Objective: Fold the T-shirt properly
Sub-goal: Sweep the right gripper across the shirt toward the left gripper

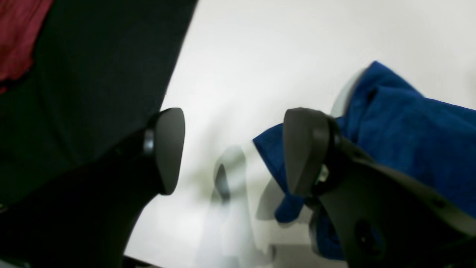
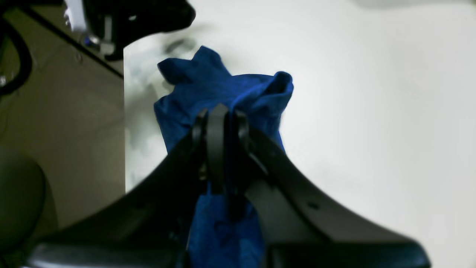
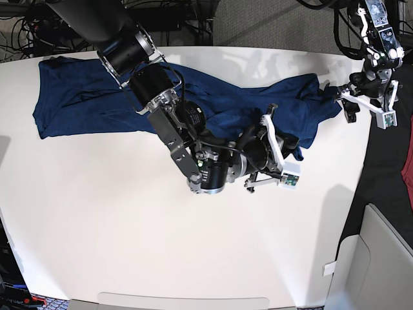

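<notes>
The dark blue T-shirt (image 3: 97, 97) lies spread and rumpled across the far part of the white table (image 3: 129, 226). My right gripper (image 3: 274, 132) is at the shirt's right part, shut on a bunched fold of it (image 2: 219, 115); the cloth (image 2: 223, 89) rises in a peak ahead of the fingers. My left gripper (image 3: 339, 100) is open at the shirt's right end near the table's edge. In the left wrist view the open gripper (image 1: 234, 149) holds nothing, and the blue cloth (image 1: 409, 130) lies beside and behind its right finger (image 1: 301, 149).
A black cloth (image 1: 93, 74) and a red cloth (image 1: 18, 37) lie off the table's right edge, also in the base view (image 3: 408, 168). A beige surface (image 3: 381, 258) stands at the lower right. Cables run behind the table.
</notes>
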Controlling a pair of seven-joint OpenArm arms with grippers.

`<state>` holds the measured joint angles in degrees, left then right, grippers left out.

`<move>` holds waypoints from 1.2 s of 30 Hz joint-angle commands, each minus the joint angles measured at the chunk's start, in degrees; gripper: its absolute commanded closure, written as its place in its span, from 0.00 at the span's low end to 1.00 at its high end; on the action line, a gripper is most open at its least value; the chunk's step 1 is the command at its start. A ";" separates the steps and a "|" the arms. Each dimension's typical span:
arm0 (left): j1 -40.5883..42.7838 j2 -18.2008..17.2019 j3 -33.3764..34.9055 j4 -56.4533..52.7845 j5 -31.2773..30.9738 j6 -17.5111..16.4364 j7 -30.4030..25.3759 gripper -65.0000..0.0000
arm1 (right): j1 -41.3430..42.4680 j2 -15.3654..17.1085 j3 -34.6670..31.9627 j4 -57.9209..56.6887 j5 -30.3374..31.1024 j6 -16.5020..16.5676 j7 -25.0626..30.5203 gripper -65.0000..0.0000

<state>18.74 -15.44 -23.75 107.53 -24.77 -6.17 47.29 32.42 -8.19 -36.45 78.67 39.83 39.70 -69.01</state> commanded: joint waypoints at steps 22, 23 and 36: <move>0.38 0.37 -0.38 1.09 -0.41 -0.20 -1.27 0.38 | 0.15 -0.81 0.97 1.72 1.00 0.30 3.47 0.63; 0.47 0.37 -0.38 1.09 -0.41 -0.20 -1.27 0.38 | -0.29 -0.12 3.00 2.34 0.91 0.30 3.47 0.63; -4.54 0.37 -0.38 -2.43 -0.50 -12.59 9.20 0.28 | -13.48 21.59 29.46 15.61 -4.10 0.30 3.39 0.63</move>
<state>14.48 -14.22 -23.77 104.20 -25.02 -18.63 57.32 17.82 12.40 -7.62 93.62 35.77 39.99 -66.19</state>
